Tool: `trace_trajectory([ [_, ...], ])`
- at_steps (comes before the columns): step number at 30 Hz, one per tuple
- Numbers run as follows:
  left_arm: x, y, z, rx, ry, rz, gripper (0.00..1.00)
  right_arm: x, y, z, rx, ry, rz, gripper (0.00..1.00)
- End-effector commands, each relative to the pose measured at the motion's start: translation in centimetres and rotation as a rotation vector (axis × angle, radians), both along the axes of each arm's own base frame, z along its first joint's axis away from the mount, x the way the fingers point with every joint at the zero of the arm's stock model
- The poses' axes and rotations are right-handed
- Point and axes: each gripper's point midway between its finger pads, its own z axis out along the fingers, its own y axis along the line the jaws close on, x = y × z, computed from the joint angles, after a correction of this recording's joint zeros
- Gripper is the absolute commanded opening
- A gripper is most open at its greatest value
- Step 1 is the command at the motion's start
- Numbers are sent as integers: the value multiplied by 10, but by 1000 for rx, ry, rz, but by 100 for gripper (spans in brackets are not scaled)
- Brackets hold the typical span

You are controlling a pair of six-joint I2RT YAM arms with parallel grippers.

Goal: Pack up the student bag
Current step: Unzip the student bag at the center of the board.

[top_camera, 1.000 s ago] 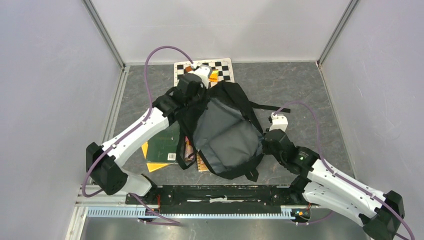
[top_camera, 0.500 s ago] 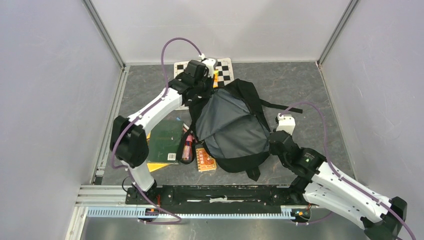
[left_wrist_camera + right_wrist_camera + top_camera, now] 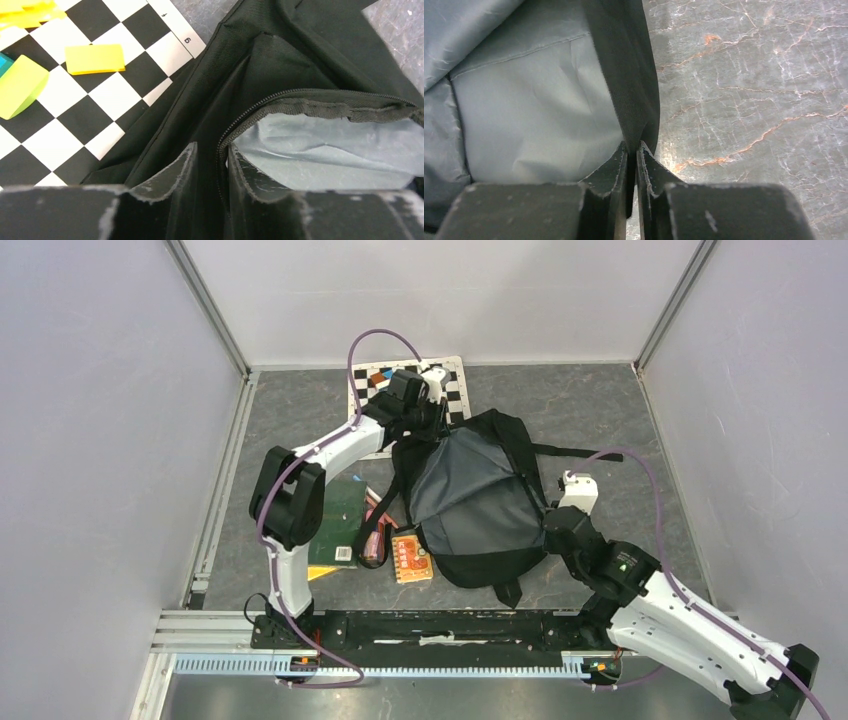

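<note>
While the left arm has come down from its higher reach of a second ago, the top view shows its elbow near the base and the left gripper [image 3: 424, 425] carried farther right along the far rim of the student bag [image 3: 470, 505]. The bag lies in the middle of the table [image 3: 620, 410], its grey lining up, and has shifted right and away. That shift uncovers an orange packet [image 3: 410, 557] and a pink item [image 3: 375, 530] beside the green notebook [image 3: 335, 530]. The bag's far end overlaps the near corner of the checkered mat [image 3: 455, 375]. The right gripper [image 3: 548, 523] sits at the bag's right edge, slightly farther right than before.

From the left wrist, the left gripper [image 3: 210, 150] has its fingers a little apart, with the zip [image 3: 310, 97] of the student bag [image 3: 300, 50] running down between them. I cannot tell whether they still press it. The grey lining [image 3: 325, 150] shows inside the opening. On the checkered mat [image 3: 75, 115] lie a yellow pad [image 3: 95, 58] and a lime-green block [image 3: 20, 85].

From the right wrist, the right gripper [image 3: 633, 146] is clenched on a fold of the student bag's [image 3: 624, 75] black edge, with grey lining [image 3: 524, 115] to one side and bare table [image 3: 749, 100] to the other.
</note>
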Motion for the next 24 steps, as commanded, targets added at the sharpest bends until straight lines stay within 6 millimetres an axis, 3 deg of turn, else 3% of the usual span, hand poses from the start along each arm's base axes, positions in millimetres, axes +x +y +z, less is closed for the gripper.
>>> trace_trajectory([
  [1,22,-1,35,-54,-153,13,46,1,-14,3,-36,-24,-51,24],
  [4,19,3,52,-72,-195,22,72,3,-14,8,-47,-32,-48,42],
  [7,12,2,76,-99,-225,11,83,5,-13,14,-52,-43,-39,62],
  [10,5,4,105,-134,-264,6,94,7,-10,20,-63,-51,-13,73],
  [16,-11,13,135,-144,-297,8,100,14,8,37,-51,-99,94,78],
  [20,-29,19,140,-170,-290,20,100,24,39,45,-28,-132,235,78],
  [24,-57,31,139,-223,-263,60,100,37,71,40,-12,-120,323,75],
])
